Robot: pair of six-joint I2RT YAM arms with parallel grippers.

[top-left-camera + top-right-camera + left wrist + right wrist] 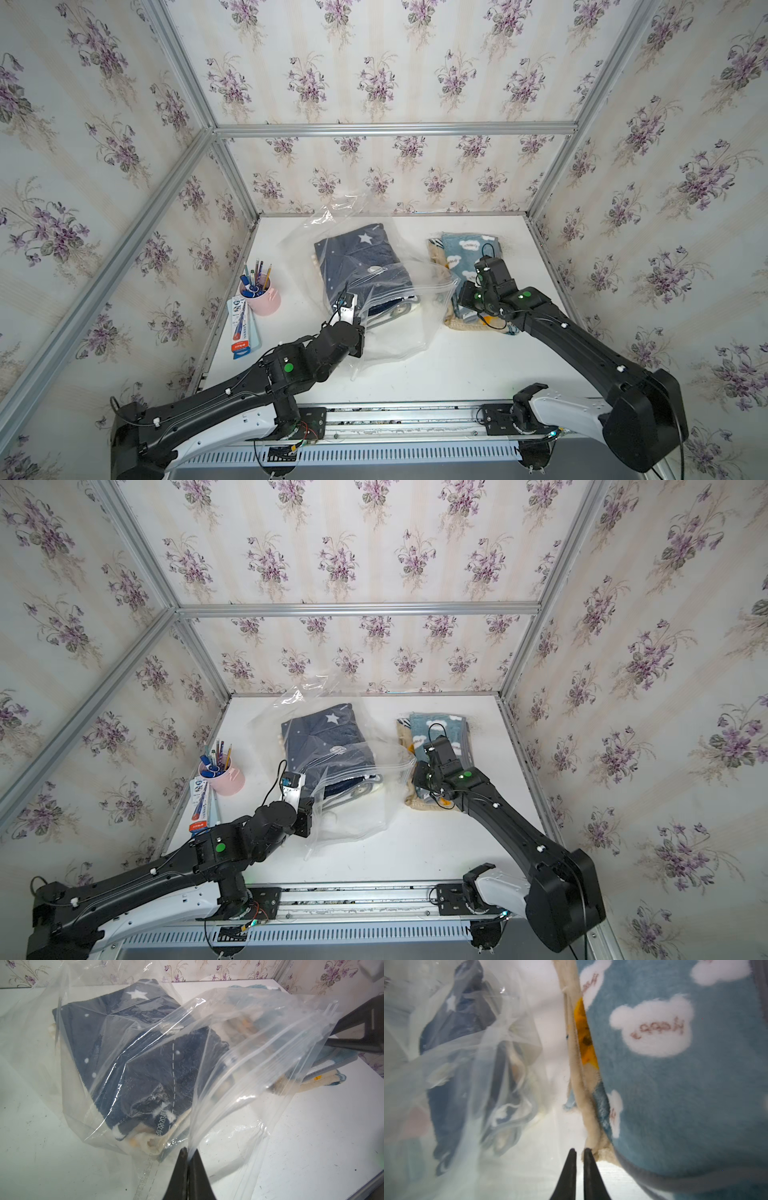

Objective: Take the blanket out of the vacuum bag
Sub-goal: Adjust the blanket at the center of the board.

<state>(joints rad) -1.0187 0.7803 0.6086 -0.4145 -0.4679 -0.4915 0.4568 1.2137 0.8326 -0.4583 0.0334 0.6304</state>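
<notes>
Far left you've got the pink pen cup (261, 300), well apart from the work. Your left gripper (188, 1150) is pressed tight on the vacuum bag (399, 332) edge, film pinched btwn the tips. The bag lies mid on the table (478, 374) w/ the navy star blanket (359, 257) inside it. Your right gripper (579, 1151) is by the bag's other corner, tips nearly together w/ a thin gap; can't tell if film's caught. The teal cloud blanket (675, 1095) lies just beside it.

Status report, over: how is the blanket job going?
Left gripper shut on vacuum bag edge. Right gripper nearly closed, grip unclear. Navy star blanket inside bag. Cloud-print blanket beside bag.
</notes>
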